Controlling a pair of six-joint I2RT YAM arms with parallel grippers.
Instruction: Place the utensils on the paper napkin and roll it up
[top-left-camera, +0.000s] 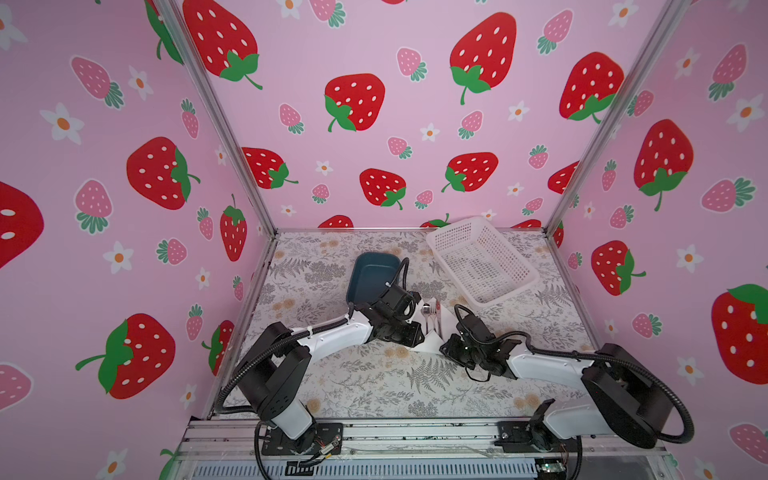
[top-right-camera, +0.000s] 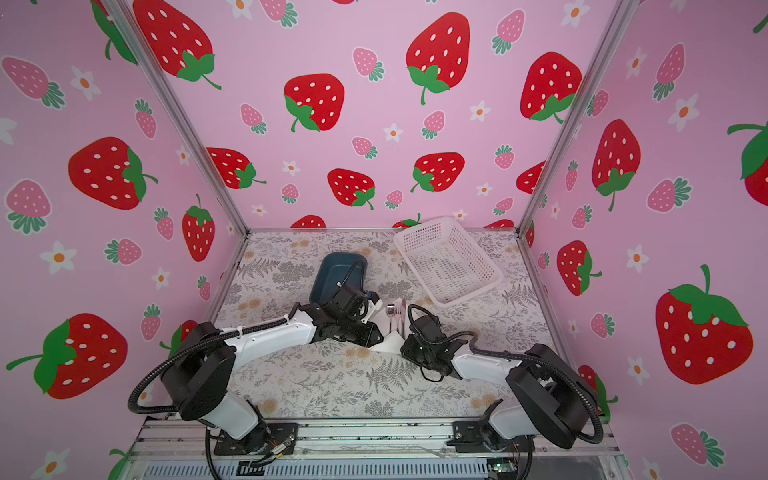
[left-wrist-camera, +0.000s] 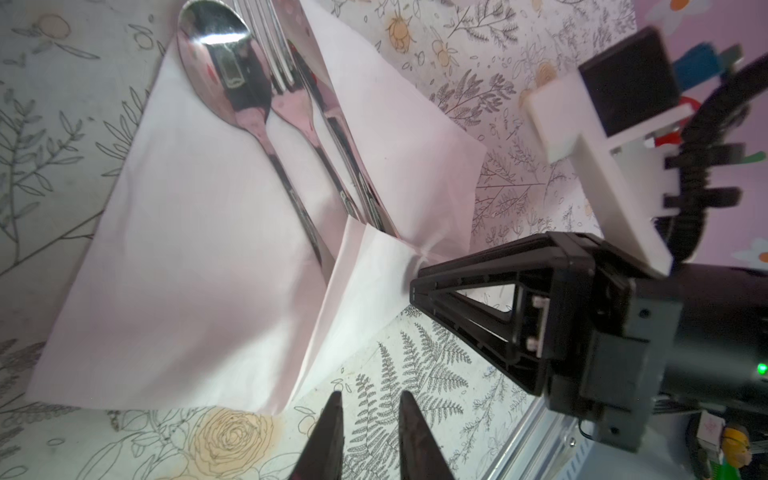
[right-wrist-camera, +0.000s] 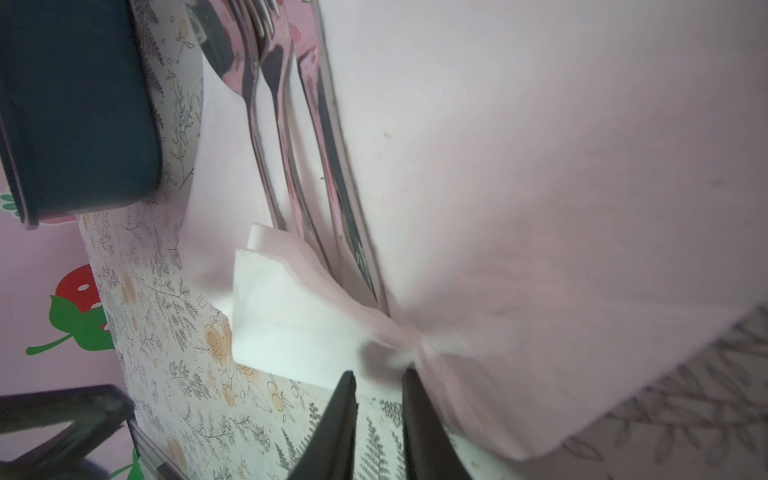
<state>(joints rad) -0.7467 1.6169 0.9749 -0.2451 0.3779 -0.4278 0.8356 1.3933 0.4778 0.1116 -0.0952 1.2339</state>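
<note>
The paper napkin (left-wrist-camera: 187, 249) lies on the floral table. On it the utensils rest side by side: spoon (left-wrist-camera: 220, 62), fork (left-wrist-camera: 291, 104) and knife (left-wrist-camera: 332, 120). The napkin's near corner is folded over their handles, and one side flap (right-wrist-camera: 540, 166) stands raised. My left gripper (left-wrist-camera: 370, 397) hovers just off the napkin's edge, open a little, with only tablecloth between its fingers. My right gripper (right-wrist-camera: 379, 374) is open by a narrow gap. One fingertip presses the puckered fold, and that finger is uncovered. Both top views show the grippers (top-left-camera: 419, 338) (top-left-camera: 442, 347) facing each other across the napkin (top-right-camera: 388, 343).
A dark blue tub (top-left-camera: 372, 274) sits just behind the left wrist. A white perforated basket (top-left-camera: 482, 262) stands at the back right. Strawberry-print walls enclose the table on three sides. A metal rail runs along the front edge.
</note>
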